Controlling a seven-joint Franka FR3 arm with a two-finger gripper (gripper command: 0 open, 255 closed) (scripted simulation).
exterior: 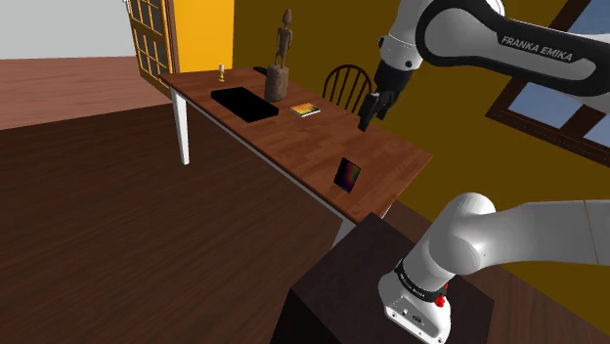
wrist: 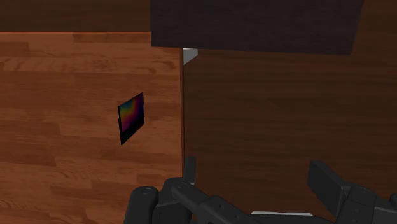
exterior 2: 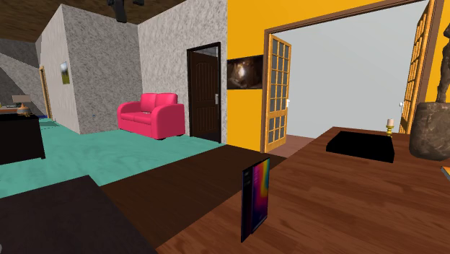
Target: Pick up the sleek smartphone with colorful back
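Note:
The smartphone (exterior: 347,174) is a thin dark slab with a rainbow-coloured back. It stands upright near the wooden table's (exterior: 293,142) near corner, close to the edge. In the second exterior view the smartphone (exterior 2: 255,198) shows edge-on with its colourful face turned to that view's right. My black gripper (exterior: 369,111) hangs well above table height, off to the phone's side and past the table's near end. In the wrist view the smartphone (wrist: 131,117) is far below, off to one side of the gripper (wrist: 257,181), whose fingers (wrist: 327,183) stand apart around nothing.
On the table lie a flat black box (exterior: 245,104), a small book (exterior: 305,109), a wooden statue (exterior: 280,61) and a small candle (exterior: 222,69). A chair (exterior: 346,86) stands behind the table. The dark stand (exterior: 352,293) is close to the table's corner.

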